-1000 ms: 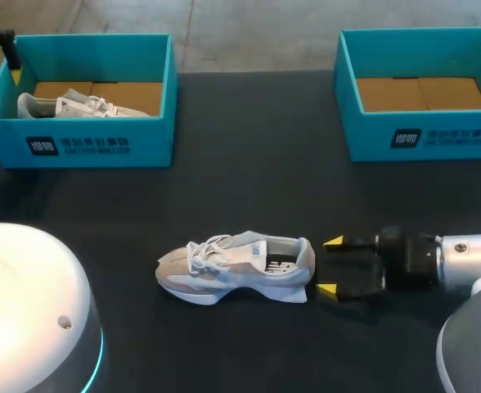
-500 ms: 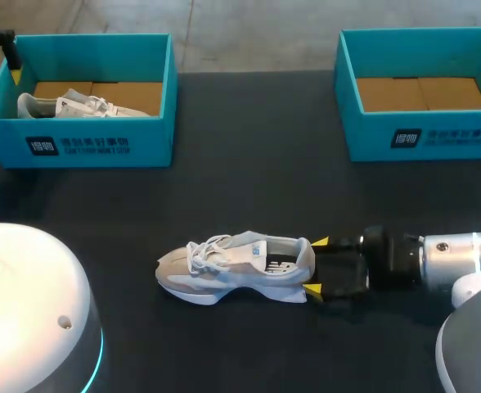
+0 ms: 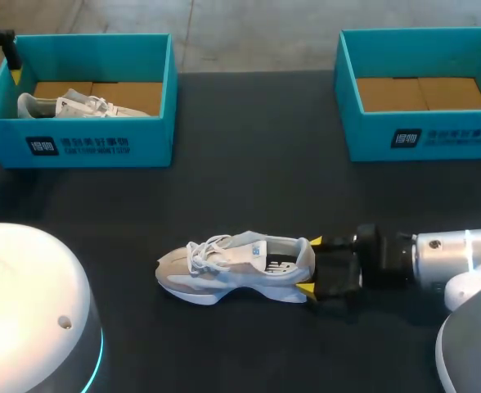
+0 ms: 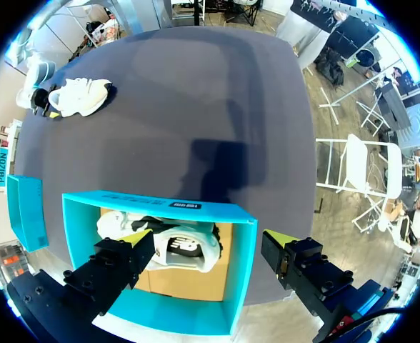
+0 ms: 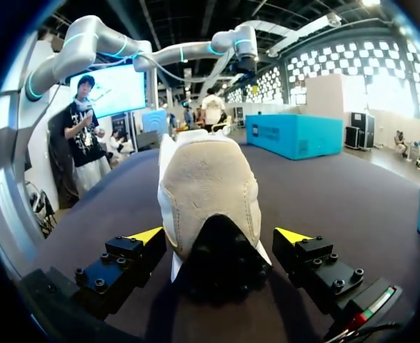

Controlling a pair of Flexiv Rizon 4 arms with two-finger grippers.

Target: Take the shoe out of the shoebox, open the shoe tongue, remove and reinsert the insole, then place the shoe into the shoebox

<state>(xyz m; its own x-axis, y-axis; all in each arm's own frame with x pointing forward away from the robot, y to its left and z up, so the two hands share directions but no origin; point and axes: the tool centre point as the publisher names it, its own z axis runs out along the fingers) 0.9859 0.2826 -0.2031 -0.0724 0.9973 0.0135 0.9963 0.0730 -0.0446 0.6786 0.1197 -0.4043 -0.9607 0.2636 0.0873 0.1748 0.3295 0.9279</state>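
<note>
A white and beige shoe (image 3: pixel 232 266) lies on its sole mid-table, toe pointing left. My right gripper (image 3: pixel 310 264) is open at its heel, one yellow tip on each side. In the right wrist view the heel (image 5: pixel 210 189) stands between the open fingers (image 5: pixel 149 236), with small gaps on both sides. My left gripper (image 4: pixel 208 239) hangs open above the left teal shoebox (image 3: pixel 81 143), which holds a second white shoe (image 4: pixel 174 246). In the head view only a bit of the left gripper (image 3: pixel 10 57) shows at that box's far left corner.
An empty teal shoebox (image 3: pixel 420 135) with a cardboard floor stands at the back right. Dark tabletop (image 3: pixel 257 172) lies bare between the two boxes and the shoe.
My right gripper has slid left along the table until its open fingers flank the shoe's heel. The shoe and the left arm have not moved.
</note>
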